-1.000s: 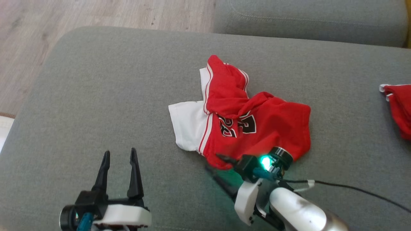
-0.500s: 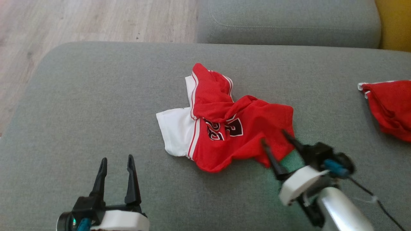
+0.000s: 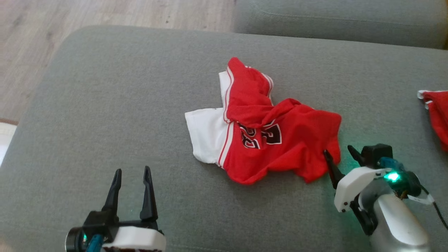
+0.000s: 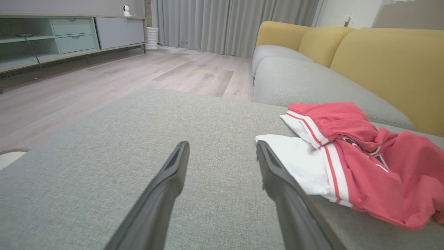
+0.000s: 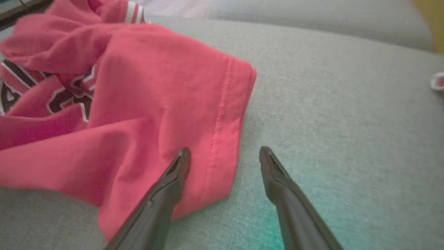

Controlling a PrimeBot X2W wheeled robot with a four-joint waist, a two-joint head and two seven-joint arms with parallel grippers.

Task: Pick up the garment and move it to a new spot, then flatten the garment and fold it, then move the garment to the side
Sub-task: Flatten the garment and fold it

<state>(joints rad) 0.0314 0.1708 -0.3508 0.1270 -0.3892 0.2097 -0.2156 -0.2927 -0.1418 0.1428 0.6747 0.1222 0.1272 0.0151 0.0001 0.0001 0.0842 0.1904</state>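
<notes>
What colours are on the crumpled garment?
Garment is red with a white panel and dark numerals; head view best.

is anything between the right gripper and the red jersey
Nothing visible does. The open right gripper is at the hem of the crumpled red-and-white fabric jersey, which lies on the grey fabric cushion.

garment [image 3: 266, 129]: middle of the seat cushion [image 3: 105, 115]
right gripper [image 3: 337, 149]: garment's 4 o'clock, just beside its hem
left gripper [image 3: 132, 169]: garment's 7 o'clock, well apart
second garment [image 3: 435, 115]: 3 o'clock, far along the cushion
</notes>
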